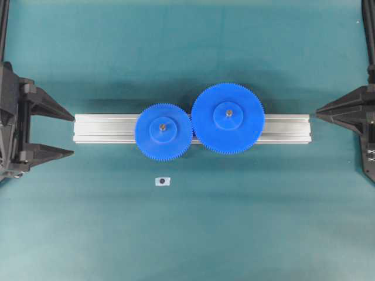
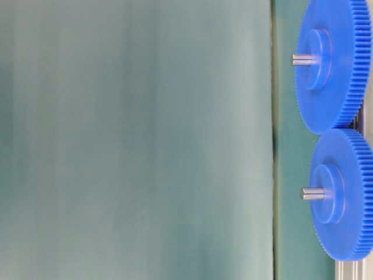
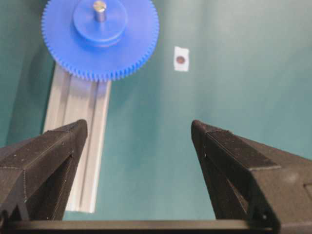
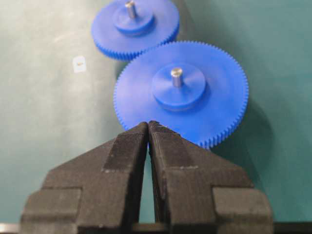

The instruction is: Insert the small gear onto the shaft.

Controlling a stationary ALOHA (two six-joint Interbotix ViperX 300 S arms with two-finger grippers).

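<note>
Mat (image 1: 187,234) open all round — only small tag (image 1: 162,181) near; meshed gears block bar's (image 1: 105,129) middle.

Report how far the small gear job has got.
Done: the small gear sits on its shaft, pin poking through the hub, teeth against the large gear. In hand: nothing; left gripper open, right gripper shut, both clear. Left: apparently nothing.

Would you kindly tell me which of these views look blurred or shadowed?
Table-level: a smeared teal foreground fills the left; the smaller bright blue plastic toothed gear is sharp. Right wrist: the shut black tool is soft. Overhead: dark shadow above the long grooved aluminium bar.
</note>
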